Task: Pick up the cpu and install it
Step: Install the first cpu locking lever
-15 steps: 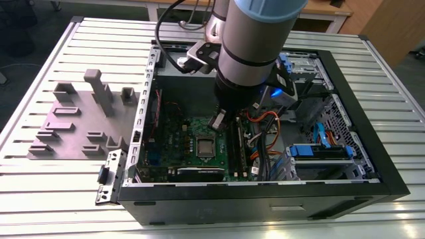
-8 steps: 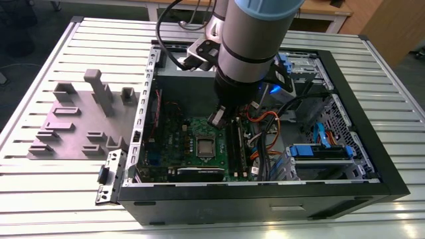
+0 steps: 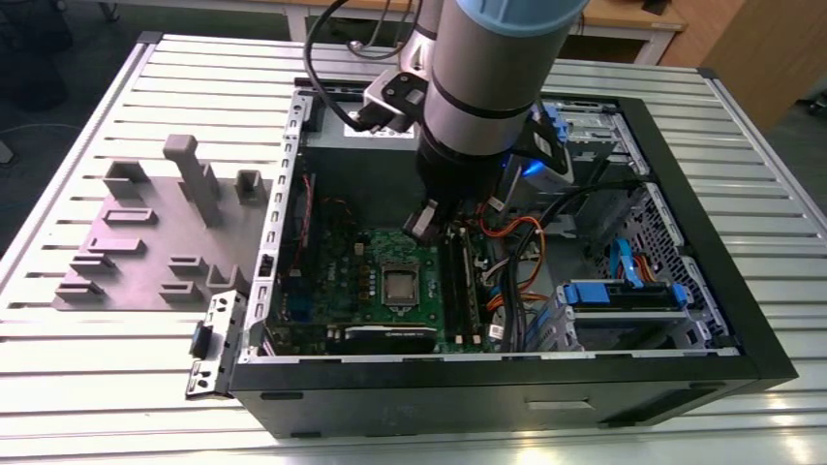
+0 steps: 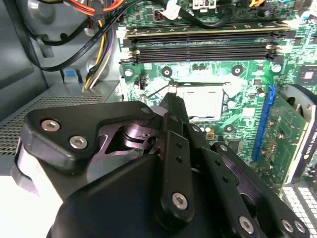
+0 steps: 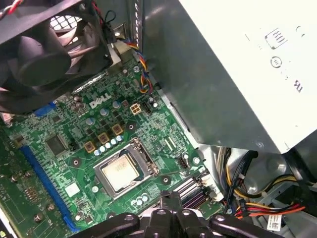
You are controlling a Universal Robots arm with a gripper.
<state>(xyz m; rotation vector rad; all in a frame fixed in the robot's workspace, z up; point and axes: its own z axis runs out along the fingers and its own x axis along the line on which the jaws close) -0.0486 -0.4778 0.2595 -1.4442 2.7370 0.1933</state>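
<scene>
Inside the open computer case (image 3: 723, 320), the clenched, empty pincer (image 4: 171, 106) hovers above the socketed cpu (image 5: 120, 171).

Even bright light, perhaps slightly soft

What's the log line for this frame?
gripper: inside case, above motherboard, holding nothing visible | cpu: seated in socket | stage: cpu placed

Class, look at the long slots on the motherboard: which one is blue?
The single slot beside the cpu. It runs crosswise to the memory slots, which are all black.
</scene>
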